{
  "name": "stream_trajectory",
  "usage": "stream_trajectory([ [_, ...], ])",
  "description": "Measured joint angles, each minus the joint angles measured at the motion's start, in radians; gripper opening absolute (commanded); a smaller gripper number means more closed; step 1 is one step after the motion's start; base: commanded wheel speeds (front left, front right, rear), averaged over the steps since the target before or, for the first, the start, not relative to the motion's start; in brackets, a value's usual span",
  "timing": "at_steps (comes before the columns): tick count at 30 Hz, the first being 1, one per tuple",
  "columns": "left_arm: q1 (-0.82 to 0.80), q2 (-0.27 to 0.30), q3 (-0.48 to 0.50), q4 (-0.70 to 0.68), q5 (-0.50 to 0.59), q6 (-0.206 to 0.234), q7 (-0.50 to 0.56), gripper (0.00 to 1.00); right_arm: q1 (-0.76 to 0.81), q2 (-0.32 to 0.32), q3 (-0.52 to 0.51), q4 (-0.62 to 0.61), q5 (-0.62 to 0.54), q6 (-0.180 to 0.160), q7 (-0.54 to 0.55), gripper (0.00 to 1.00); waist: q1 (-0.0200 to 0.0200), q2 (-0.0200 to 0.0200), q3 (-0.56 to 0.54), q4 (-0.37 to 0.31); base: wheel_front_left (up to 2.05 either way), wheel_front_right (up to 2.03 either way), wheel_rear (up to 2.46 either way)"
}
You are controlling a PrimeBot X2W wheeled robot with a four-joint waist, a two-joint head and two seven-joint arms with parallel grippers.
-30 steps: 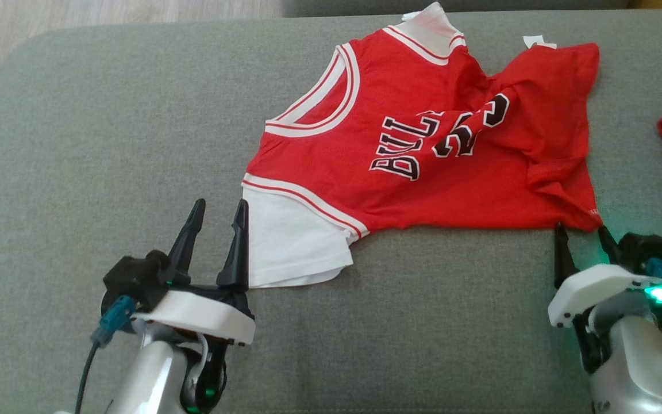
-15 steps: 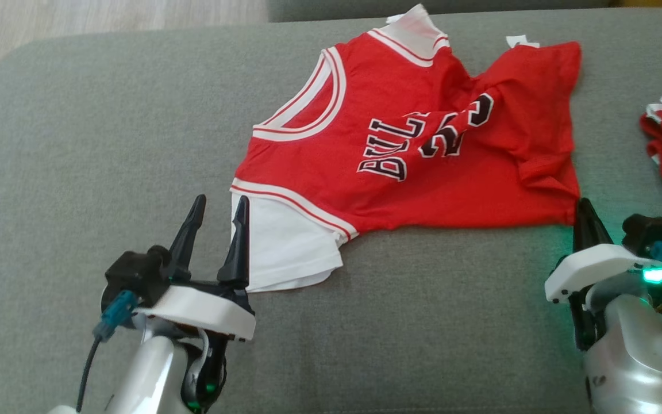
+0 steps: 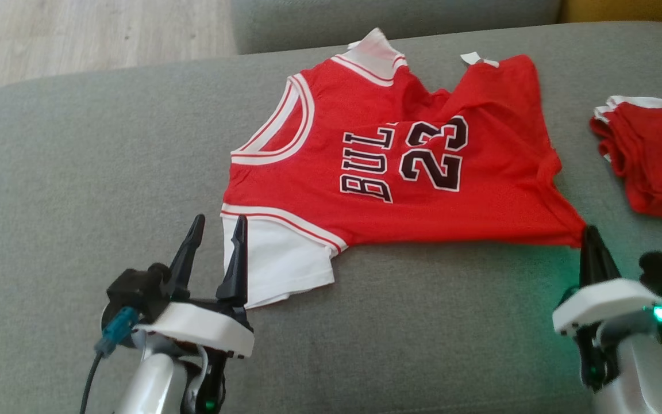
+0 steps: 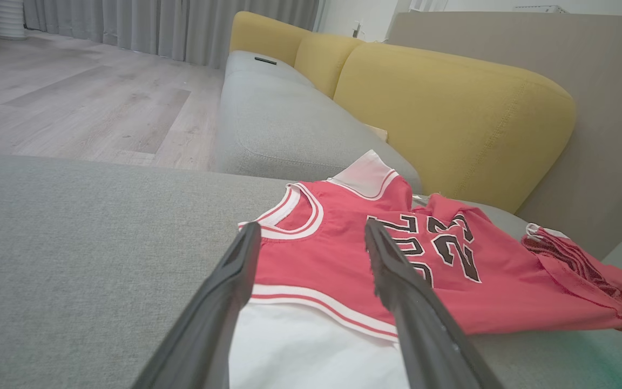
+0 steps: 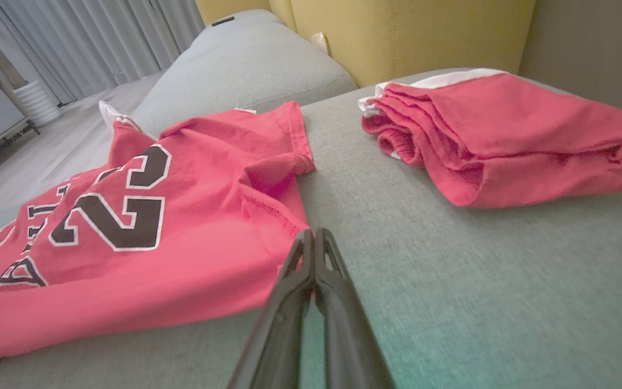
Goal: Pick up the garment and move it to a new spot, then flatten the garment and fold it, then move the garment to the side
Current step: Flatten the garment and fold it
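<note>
Grey sofa cushion (image 3: 78, 144) carries your red jersey (image 3: 400, 195), laid flat-ish; yellow back cushions (image 4: 451, 108), wood floor (image 4: 73, 108) beyond. R hand (image 3: 589, 233) clenched on its hem corner; L hand (image 3: 217, 227) released, astride its white edge.
</note>
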Motion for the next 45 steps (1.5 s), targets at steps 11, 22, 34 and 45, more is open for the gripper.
stream_trajectory([
  [11, 0.0, 0.0, -0.009, 0.034, 0.0, -0.001, 0.0, 1.0, 0.067, 0.001, 0.019, -0.144, 0.039, 0.0, 0.082, 0.0, 0.0, 0.0, -0.008, -0.014, 0.0, 0.0, 0.0],
  [22, -0.004, 0.0, -0.039, 0.287, 0.04, 0.068, 0.0, 1.0, 0.102, 0.001, 0.025, -0.192, 0.039, 0.0, 0.114, 0.0, 0.0, 0.0, -0.01, -0.019, 0.0, 0.0, 0.0],
  [34, -0.084, -0.001, -0.084, 0.44, 0.031, 0.089, 0.07, 1.0, 0.101, 0.001, 0.028, -0.213, 0.046, 0.0, 0.123, 0.0, 0.0, 0.0, 0.011, -0.02, 0.0, 0.0, 0.0],
  [45, -0.124, 0.001, -0.108, 0.466, -0.002, 0.039, 0.105, 0.0, 0.098, 0.002, 0.026, -0.212, 0.036, 0.0, 0.123, 0.0, 0.0, 0.0, 0.013, -0.017, 0.0, 0.0, 0.0],
])
